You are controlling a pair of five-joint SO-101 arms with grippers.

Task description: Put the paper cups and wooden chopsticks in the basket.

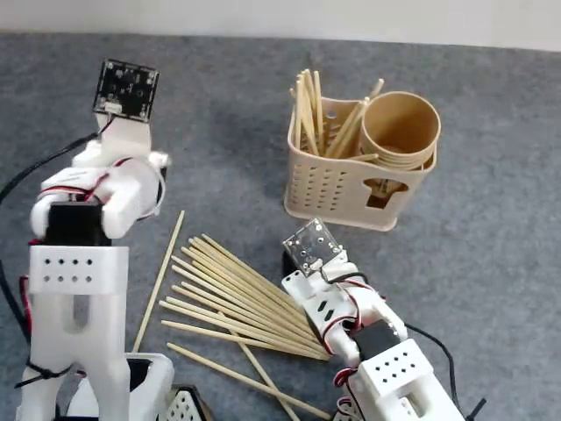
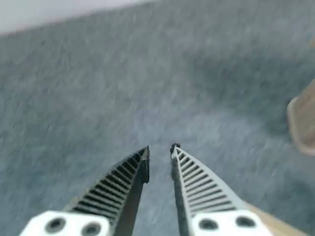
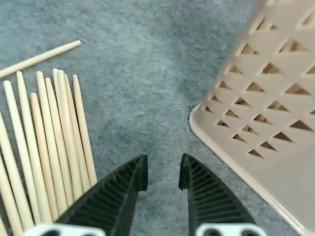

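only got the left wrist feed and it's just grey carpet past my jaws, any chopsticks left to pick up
Observer: yes, a fan of loose chopsticks lies flat on the carpet between the two arms.
Operator: ok and the cups
Observer: the paper cups are already in the basket, beside a bunch of upright chopsticks.
Operator: what's the right side doing
Observer: the right arm has its jaws open over bare carpet, between the tips of the loose chopsticks and the basket's corner.
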